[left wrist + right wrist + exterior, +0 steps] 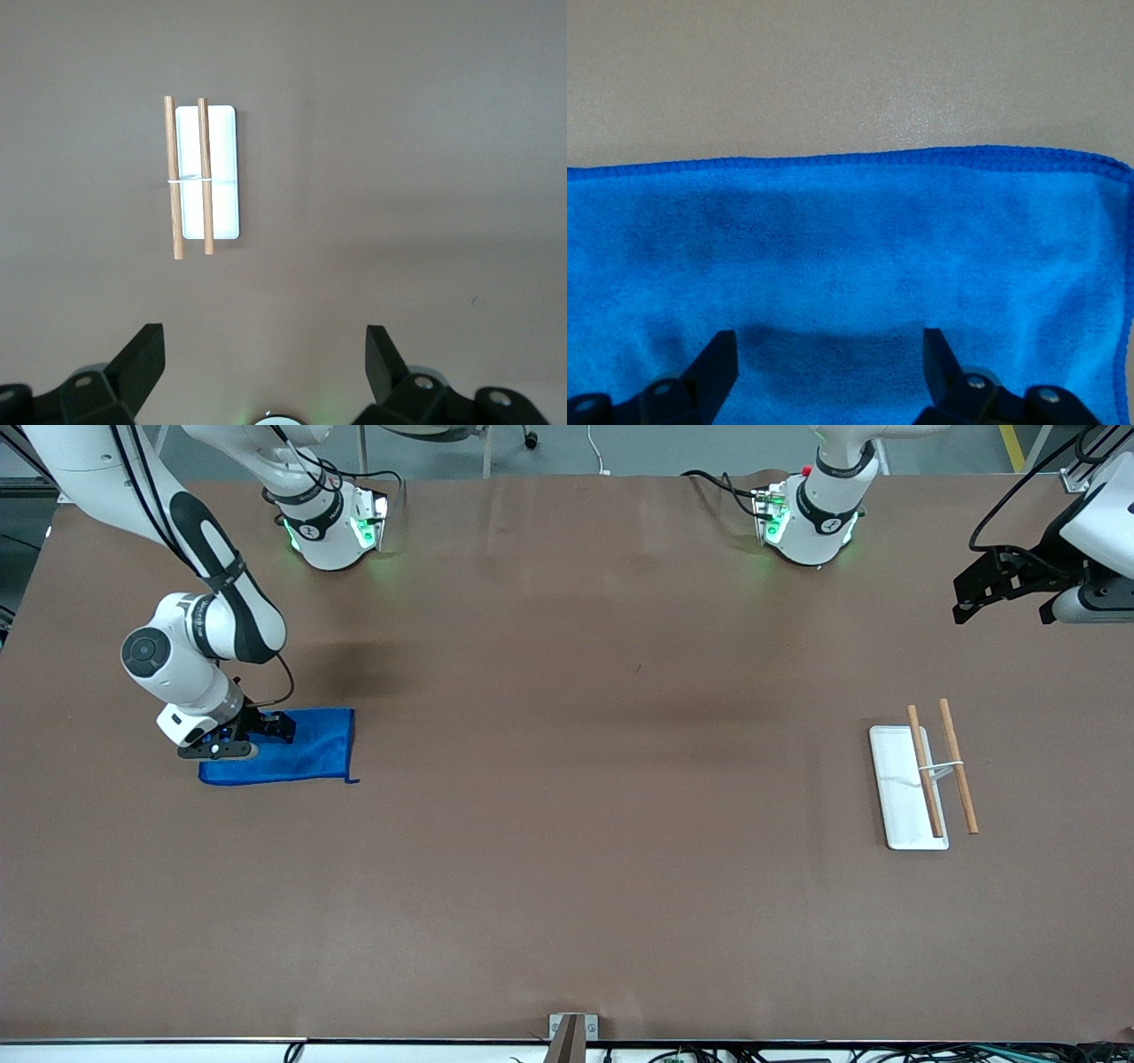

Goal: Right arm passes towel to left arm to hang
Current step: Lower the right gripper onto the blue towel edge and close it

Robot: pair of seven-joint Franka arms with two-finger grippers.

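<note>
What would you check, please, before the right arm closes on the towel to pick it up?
1. Right gripper down at the towel: ok.
2. Its fingers apart, with fleece between them: ok.
3. Cloth actually pinched: not ok, it lies flat on the table.
4. Left gripper open, waiting in the air at its own end of the table: ok.
5. Rack upright, both wooden rods bare: ok.
6. Table between towel and rack free for the handover: ok.
</note>
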